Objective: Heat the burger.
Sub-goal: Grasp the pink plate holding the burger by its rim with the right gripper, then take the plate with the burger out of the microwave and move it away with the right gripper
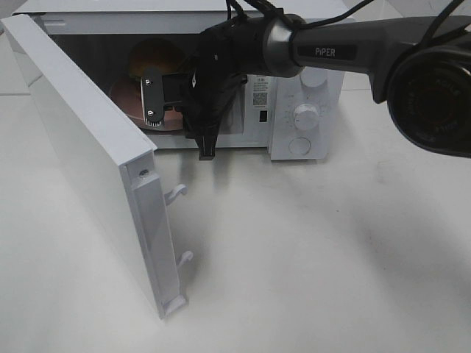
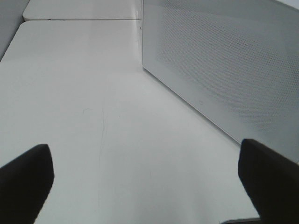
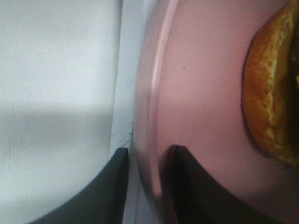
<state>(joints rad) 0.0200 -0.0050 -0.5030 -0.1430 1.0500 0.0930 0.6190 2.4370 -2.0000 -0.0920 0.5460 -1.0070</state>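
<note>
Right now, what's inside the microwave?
Inside the microwave sits a pink plate with the burger on it. The right claw has the plate's rim between its fingers. The arm covers the right part of the inside, so nothing can be seen there.

A white table (image 1: pixel 331 257) is carrying everything here, its matte top lying bare beneath and between the left gripper's (image 2: pixel 145 186) fingers (image 2: pixel 28 177). A white microwave (image 1: pixel 309 95) is standing directly on it. In the left wrist view its perforated door is hanging over the tabletop (image 2: pixel 93 93) ahead of the fingers, towards the one nearer the oven. The microwave's door (image 1: pixel 81 147) is hanging wide open over the table. Beyond the fingertips, a seam is separating this top from a second white tabletop (image 2: pixel 79 9).
</note>
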